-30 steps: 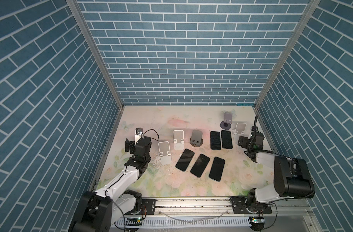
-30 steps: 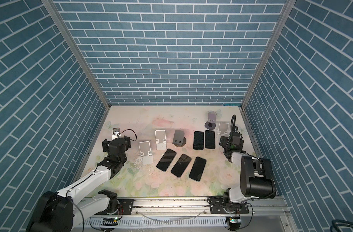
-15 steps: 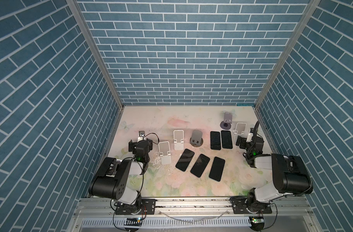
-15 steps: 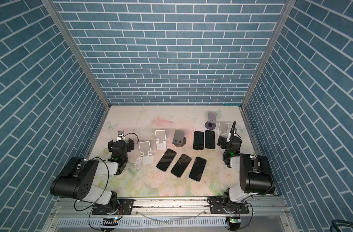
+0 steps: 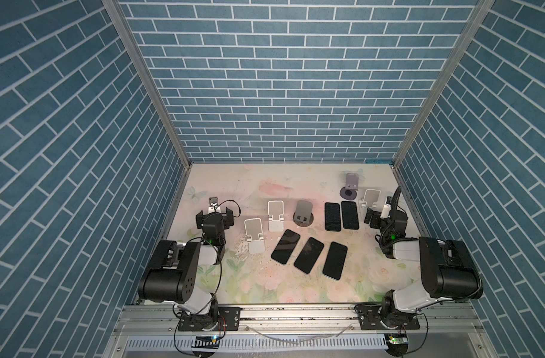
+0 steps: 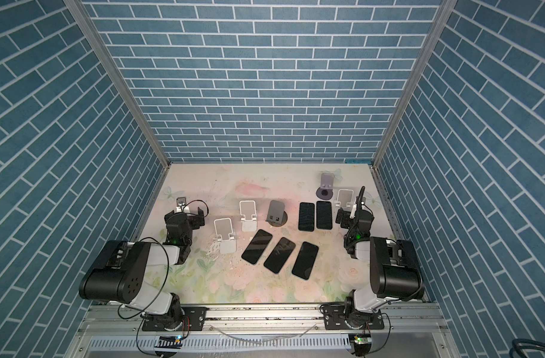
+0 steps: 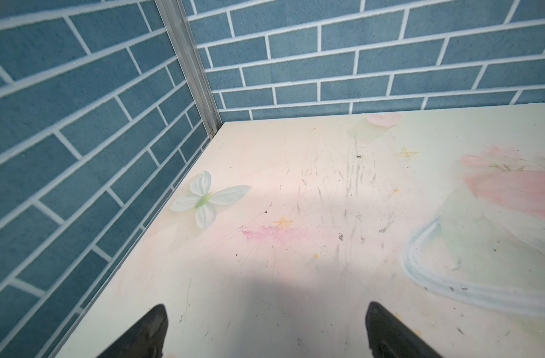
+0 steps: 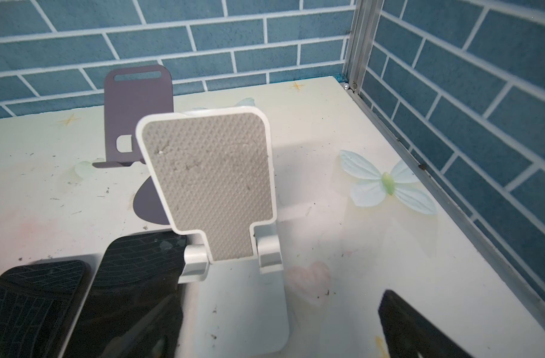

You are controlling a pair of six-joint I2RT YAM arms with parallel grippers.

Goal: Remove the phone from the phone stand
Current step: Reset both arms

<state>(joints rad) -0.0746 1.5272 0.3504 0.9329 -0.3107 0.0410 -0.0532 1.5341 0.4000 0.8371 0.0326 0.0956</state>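
Several black phones lie flat on the floral table: three in a slanted front row (image 5: 308,255) and two side by side further back (image 5: 332,216). All phone stands are bare: two white ones (image 5: 254,234) (image 5: 276,215), a grey one (image 5: 303,212), a purple one (image 5: 350,186) and a white one (image 5: 370,203) at the right. My left gripper (image 5: 214,214) (image 7: 265,310) is open over bare table near the left wall. My right gripper (image 5: 383,214) (image 8: 279,310) is open just in front of the right white stand (image 8: 209,186), holding nothing.
Brick-patterned walls enclose the table on three sides, with metal corner posts (image 7: 190,65) (image 8: 358,43). Both arms are folded with their elbows raised over their bases on the front rail (image 5: 296,313). In the right wrist view, the two back phones (image 8: 134,272) lie beside the white stand, with the purple stand (image 8: 138,105) behind it.
The left arm has folded up from a stretched pose, its elbow now raised over its base, while its gripper stays near the same spot. The right arm has hardly moved.
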